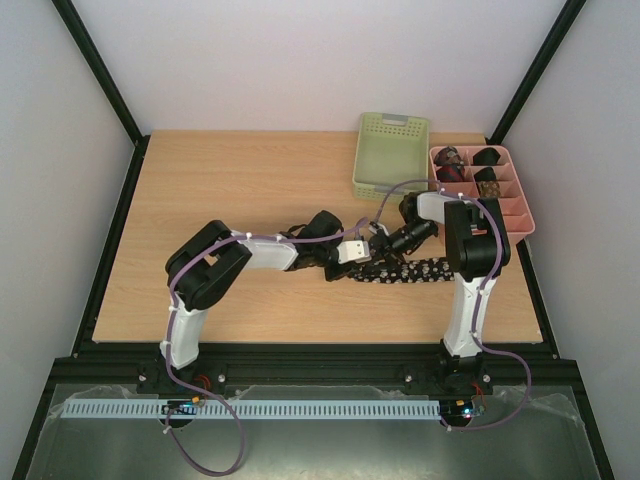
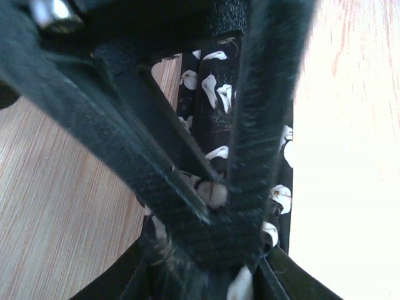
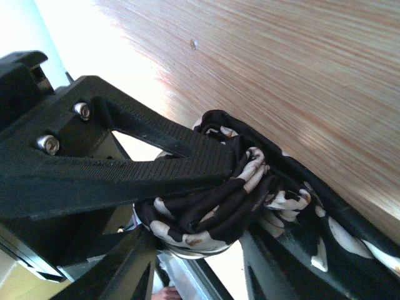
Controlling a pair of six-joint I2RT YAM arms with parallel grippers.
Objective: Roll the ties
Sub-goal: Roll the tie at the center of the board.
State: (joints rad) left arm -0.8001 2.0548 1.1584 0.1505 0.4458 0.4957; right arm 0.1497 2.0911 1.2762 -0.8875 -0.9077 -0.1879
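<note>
So both pincers are busy with the same tie (image 1: 418, 270) here. The left gripper (image 2: 215, 203) has its two fingers pulled into a narrow V, almost meeting at the tips, with a fold of the fabric pinched right there, so it's clamped on the tie and not standing wide. The right gripper (image 3: 209, 200) is only a bit open too, but that's because it has the rolled-up end of the tie in its grip: the upper finger (image 3: 187, 159) presses onto the top of the coil, and the bundle bulges out below it. From the top view the two grippers meet nose to nose near the middle of the table (image 1: 250, 190), slightly right of centre, and the unrolled part of the tie runs flat along the wood to the right, toward the right arm's base column. Counting stuff: two arms, two grippers, one long tie on the table, one pale green basket (image 1: 390, 160) at the back, and one pink divided tray (image 1: 512, 212) just to its right. In the tray's back compartments I can make out four rolled ties for sure: a dark brownish one, a dark red one (image 1: 447, 158), a black one (image 1: 488, 157) and a brown one (image 1: 487, 186). Up close the long tie is black with white calla-lily shapes, which read as pale dots from above.
</note>
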